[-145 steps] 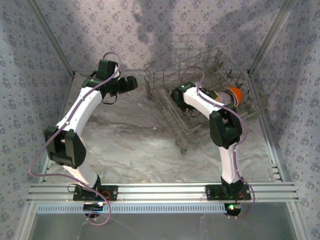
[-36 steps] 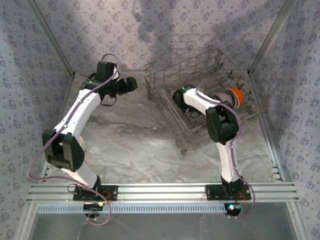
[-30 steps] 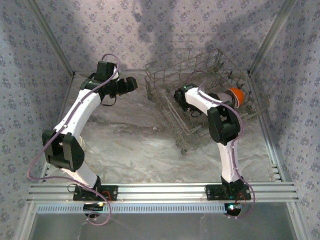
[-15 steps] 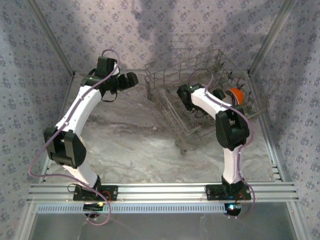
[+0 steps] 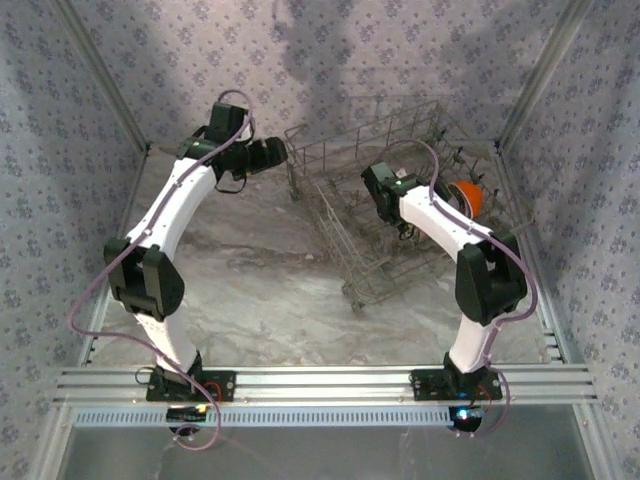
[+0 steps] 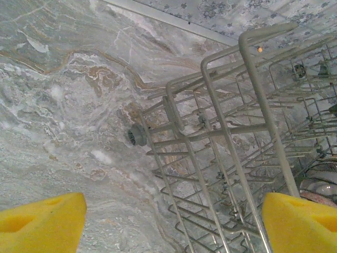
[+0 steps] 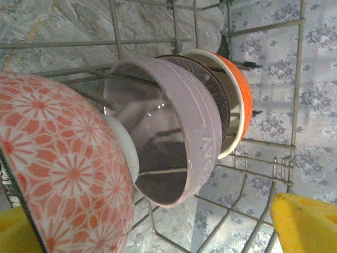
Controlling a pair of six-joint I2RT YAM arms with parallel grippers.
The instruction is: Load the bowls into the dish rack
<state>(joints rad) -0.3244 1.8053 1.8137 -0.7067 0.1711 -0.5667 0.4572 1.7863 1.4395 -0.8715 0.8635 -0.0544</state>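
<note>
Four bowls stand on edge in a row inside the dish rack (image 5: 345,240), at the far right of the desk (image 5: 250,280): pink flowered bowl (image 7: 58,158), lavender bowl (image 7: 184,132), dark-ribbed bowl (image 7: 218,100), orange bowl (image 7: 239,100). The right gripper (image 7: 150,211) sits just before them, fingers wide apart, clamping nothing, with the pink one nearest. The left gripper (image 6: 168,211), likewise spread and empty, hovers over the rack's left corner.

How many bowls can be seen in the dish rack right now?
4, in a row in the dish rack: pink floral bowl, lavender bowl, dark-striped bowl, orange bowl last. Others may be hidden.
</note>
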